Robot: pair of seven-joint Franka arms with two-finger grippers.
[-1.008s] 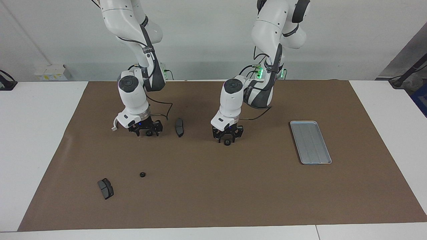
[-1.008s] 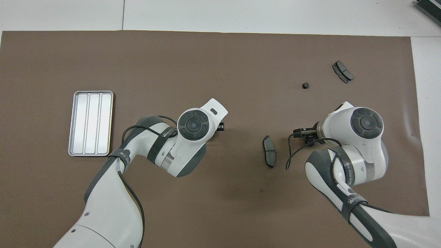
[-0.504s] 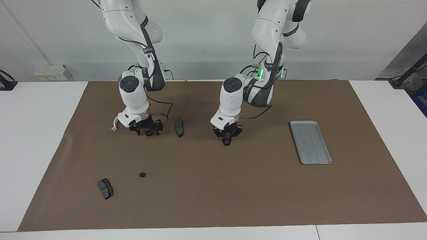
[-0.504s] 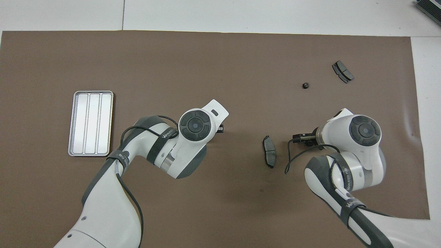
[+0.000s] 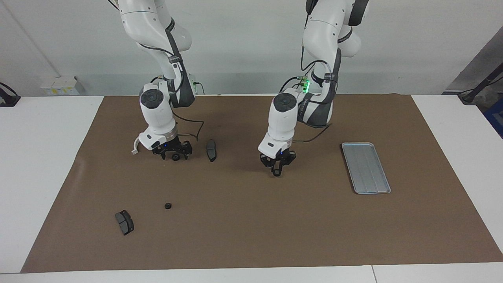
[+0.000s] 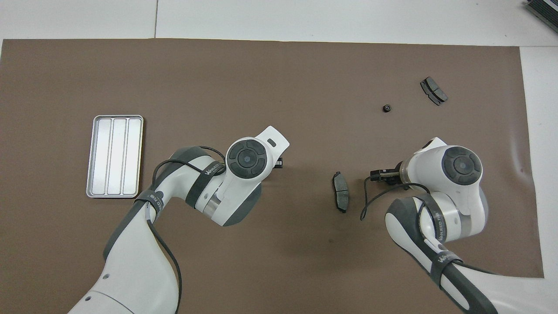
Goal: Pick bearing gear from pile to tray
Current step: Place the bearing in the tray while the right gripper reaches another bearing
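Two arms over one big brown mat (image 5: 251, 220) that covers most of a white table (image 5: 39, 165), with a plain pale wall behind the robots and a white box (image 5: 59, 84) sitting on the table by that wall. The only container is the flat silver tray (image 5: 365, 167) toward the left arm's end of the mat, and there's nothing in it, just its lengthwise ridges. The pile is really a thin scatter: one dark brake pad (image 5: 211, 149) near the robots beside the right gripper, another brake pad (image 5: 124, 222) farther out toward the right arm's end, and a small black ring (image 5: 167, 205) lying loose near that one. The left gripper (image 5: 278, 171) is up over bare mat about mid-table, fingertips pinched together on a small dark ring (image 5: 277, 172), I think, though it's tiny and mostly hidden by the fingers. A second ago that ring sat on the mat between spread fingers; since then they've closed and the gripper has lifted and drifted a bit toward the tray. The right gripper (image 5: 175, 156) sits low over the mat with its fingers wide apart around another black ring (image 5: 175, 157), and it hasn't budged in that second.
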